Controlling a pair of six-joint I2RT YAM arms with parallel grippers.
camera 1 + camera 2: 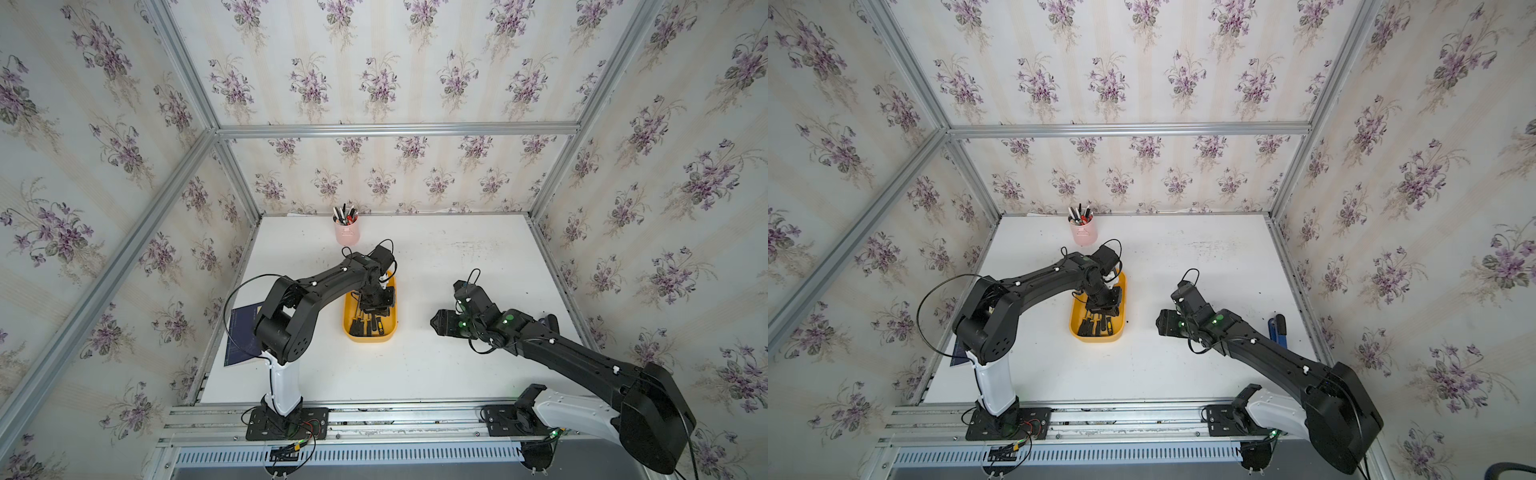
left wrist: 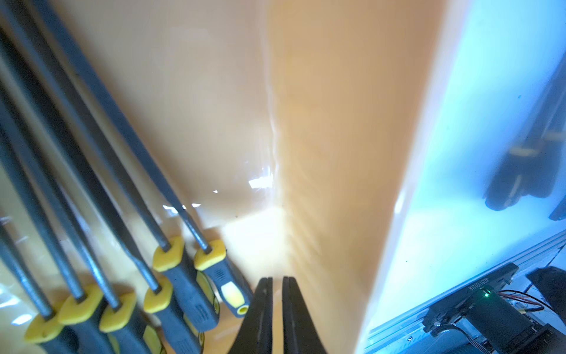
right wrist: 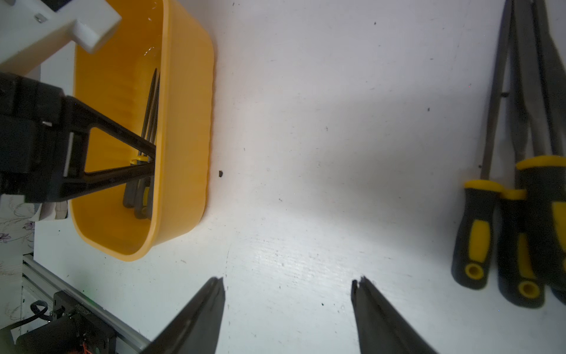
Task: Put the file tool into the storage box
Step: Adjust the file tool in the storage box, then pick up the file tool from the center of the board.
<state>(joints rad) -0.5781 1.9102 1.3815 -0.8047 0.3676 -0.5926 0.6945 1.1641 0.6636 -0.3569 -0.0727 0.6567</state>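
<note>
The storage box point(image 1: 370, 338) point(image 1: 1096, 337) is a shallow yellow-orange tray left of the table's middle. Several file tools point(image 2: 128, 144) with black-and-yellow handles lie side by side in it, also seen in a top view point(image 1: 365, 324). My left gripper point(image 2: 277, 280) reaches down into the box point(image 2: 337, 122) beside the nearest file's handle point(image 2: 226, 275). Its jaws stand a narrow gap apart with nothing between them. My right gripper point(image 3: 288, 283) point(image 1: 434, 322) hovers open and empty over bare table to the right of the box point(image 3: 183, 122). More files point(image 3: 477, 226) lie on the table beyond it.
A pink pen cup point(image 1: 346, 232) point(image 1: 1084, 232) stands at the back of the table behind the box. A dark blue booklet point(image 1: 241, 336) lies at the left edge under the left arm. The loose files point(image 1: 1279, 328) sit right of the table's middle, hidden from above by the right arm.
</note>
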